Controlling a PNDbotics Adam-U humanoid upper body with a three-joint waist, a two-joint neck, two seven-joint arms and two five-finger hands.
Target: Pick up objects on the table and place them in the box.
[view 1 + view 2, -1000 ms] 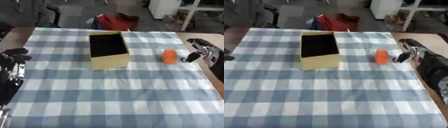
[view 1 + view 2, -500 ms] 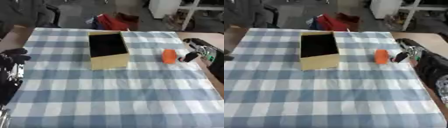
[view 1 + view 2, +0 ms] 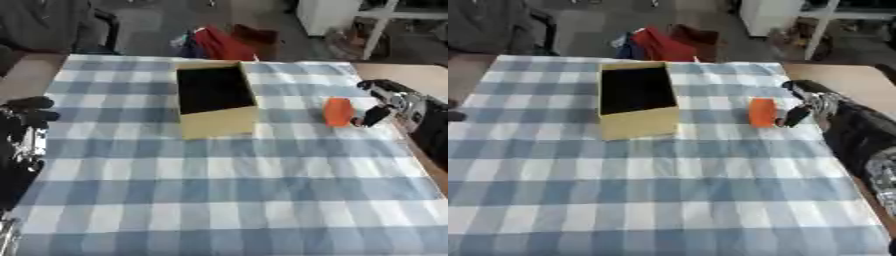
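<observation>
blue-and-white checked cloth (image 3: 227,190) covers the table, bare at the left and right sides; the idle left hand (image 3: 24,117) rests at the left edge, fingers curled on nothing. farther out, the right hand (image 3: 378,102) has closed in on the small orange block (image 3: 337,111), fingers spread, thumb almost touching it, not yet grasping; the open tan cardboard box (image 3: 214,102) waits well left of it

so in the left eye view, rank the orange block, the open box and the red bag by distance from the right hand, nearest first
1. orange block, right beside the right hand, just to its left.
2. open box, mid-table, further left.
3. red bag, off the table's far edge, on the floor beyond the box.
</observation>
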